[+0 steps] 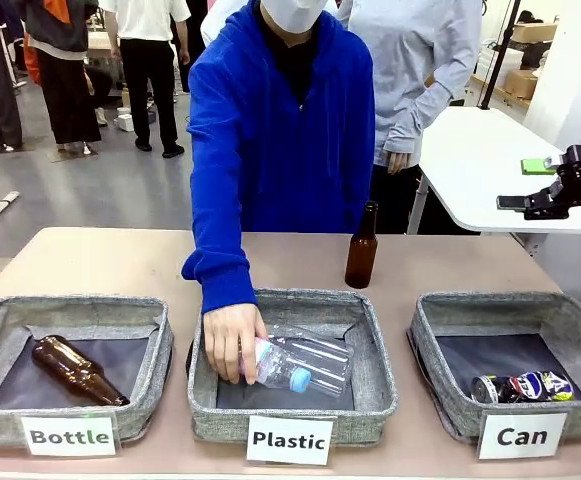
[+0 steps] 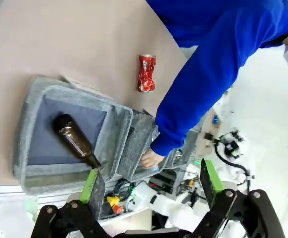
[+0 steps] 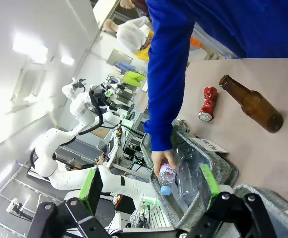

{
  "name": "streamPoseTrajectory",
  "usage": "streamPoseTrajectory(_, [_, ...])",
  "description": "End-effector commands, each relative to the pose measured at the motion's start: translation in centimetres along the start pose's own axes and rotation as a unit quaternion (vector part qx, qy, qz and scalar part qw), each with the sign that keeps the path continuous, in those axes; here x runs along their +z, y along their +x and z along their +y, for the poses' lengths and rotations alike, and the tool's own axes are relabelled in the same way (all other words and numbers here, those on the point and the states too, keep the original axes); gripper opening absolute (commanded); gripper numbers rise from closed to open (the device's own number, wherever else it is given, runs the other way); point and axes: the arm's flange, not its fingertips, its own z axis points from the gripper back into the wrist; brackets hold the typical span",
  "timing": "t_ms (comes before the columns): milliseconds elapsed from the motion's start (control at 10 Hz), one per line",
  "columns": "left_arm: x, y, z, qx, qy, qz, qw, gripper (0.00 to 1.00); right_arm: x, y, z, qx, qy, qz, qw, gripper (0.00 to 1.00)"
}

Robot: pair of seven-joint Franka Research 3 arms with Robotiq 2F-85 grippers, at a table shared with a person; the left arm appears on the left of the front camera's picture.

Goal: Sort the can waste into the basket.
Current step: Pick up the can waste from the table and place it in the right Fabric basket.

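A dark blue and silver crushed can point(image 1: 523, 387) lies in the grey basket point(image 1: 490, 305) signed "Can" at the front right. A red crushed can point(image 2: 146, 73) lies on the bare table behind the baskets, also seen as the red can point(image 3: 208, 103) beside a standing brown bottle. In the front view the person's arm hides it. My left gripper point(image 2: 150, 181) hangs open high above the table, holding nothing. My right gripper point(image 3: 149, 181) is open and empty too, raised at the right edge point(image 1: 526, 185), well above the Can basket.
A person's hand point(image 1: 232, 343) in a blue sleeve holds a clear plastic bottle point(image 1: 305, 362) inside the middle "Plastic" basket point(image 1: 375, 345). The left "Bottle" basket point(image 1: 0, 320) holds a brown bottle point(image 1: 78, 371). Another brown bottle point(image 1: 361, 247) stands upright on the table behind.
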Motion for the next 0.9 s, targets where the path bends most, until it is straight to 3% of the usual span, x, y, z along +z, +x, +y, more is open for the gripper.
streamPoseTrajectory(0, [-5.3, -0.5, -4.3, -0.015, 0.050, -0.022, 0.998, 1.00, 0.1, -0.3, 0.3, 0.008, -0.001, 0.004, 1.000, 1.00])
streamPoseTrajectory(200, [-12.5, -0.1, -8.5, -0.032, 0.116, -0.023, 0.993, 1.00, 0.1, -0.3, 0.3, 0.008, -0.001, 0.004, 1.000, 1.00])
streamPoseTrajectory(300, [-14.0, 0.4, -9.7, -0.035, 0.141, -0.018, 0.989, 1.00, 0.1, -0.3, 0.3, 0.008, -0.001, 0.004, 1.000, 1.00])
streamPoseTrajectory(500, [-11.4, 1.1, -9.1, -0.022, 0.110, 0.002, 0.994, 1.00, 0.1, -0.3, 0.3, 0.008, -0.001, 0.004, 1.000, 1.00])
streamPoseTrajectory(800, [-1.3, 0.4, -1.2, 0.033, 0.025, -0.043, 0.998, 1.00, 0.1, -0.3, 0.3, 0.008, -0.001, 0.004, 1.000, 1.00])
